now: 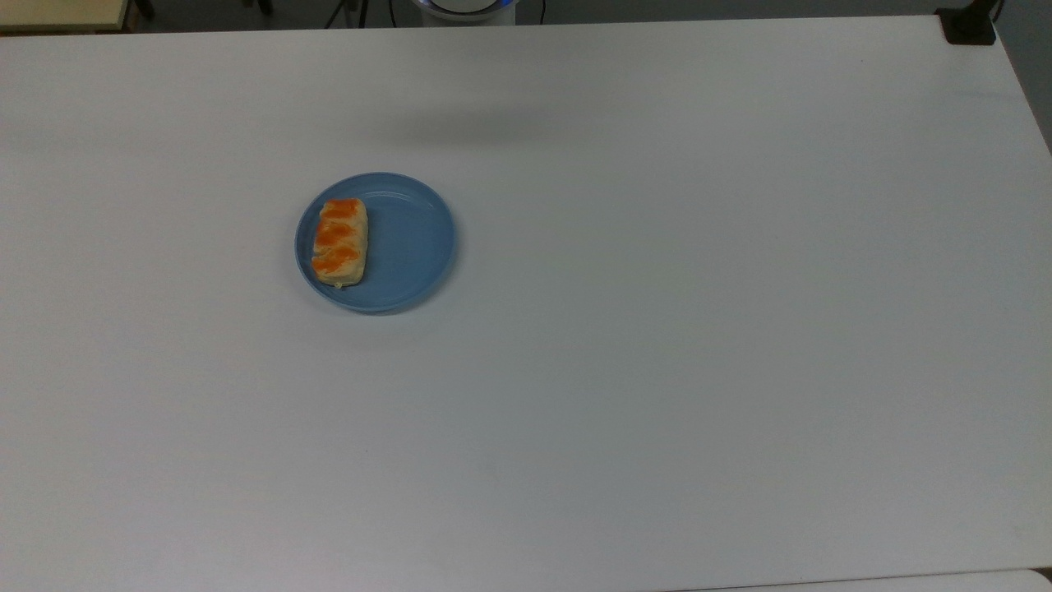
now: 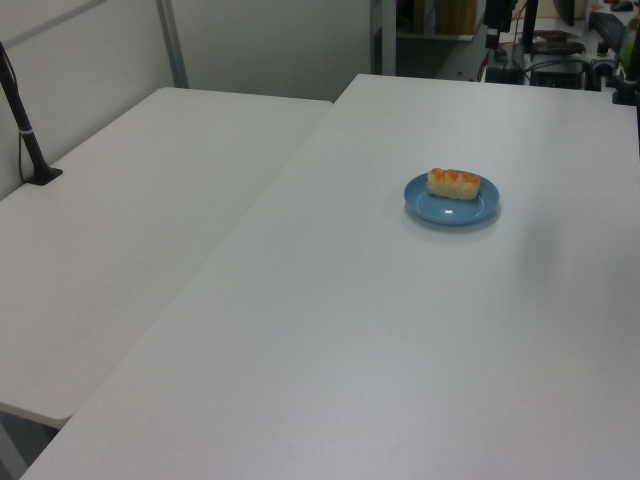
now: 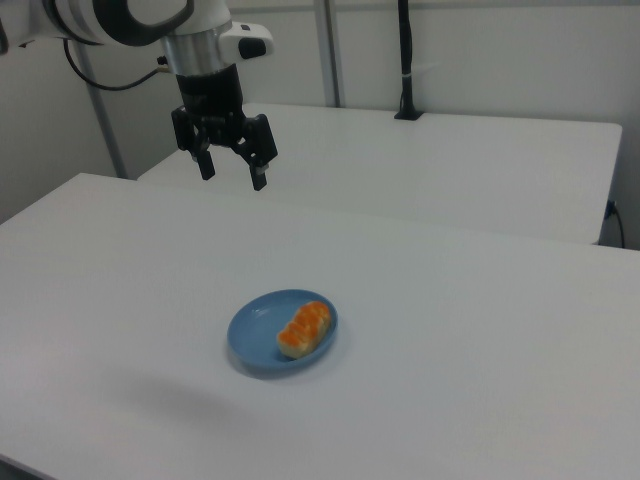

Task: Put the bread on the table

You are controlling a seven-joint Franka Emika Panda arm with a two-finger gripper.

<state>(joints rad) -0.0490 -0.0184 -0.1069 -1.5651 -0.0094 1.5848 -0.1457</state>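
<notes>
The bread (image 1: 339,242) (image 2: 454,183) (image 3: 304,327), a pale roll with orange glazed patches, lies on a round blue plate (image 1: 411,247) (image 2: 448,208) (image 3: 256,330). The plate rests on the white table (image 1: 657,329) (image 2: 380,330) (image 3: 480,380). In the right view my gripper (image 3: 232,170) hangs high above the table, up and to the left of the plate, well apart from the bread. It is open and holds nothing.
A second white table (image 2: 130,220) (image 3: 470,160) adjoins this one. A black post (image 2: 25,130) (image 3: 405,60) stands on it. A black clamp (image 1: 970,25) sits at the table's far right corner in the top view. Wide bare tabletop surrounds the plate.
</notes>
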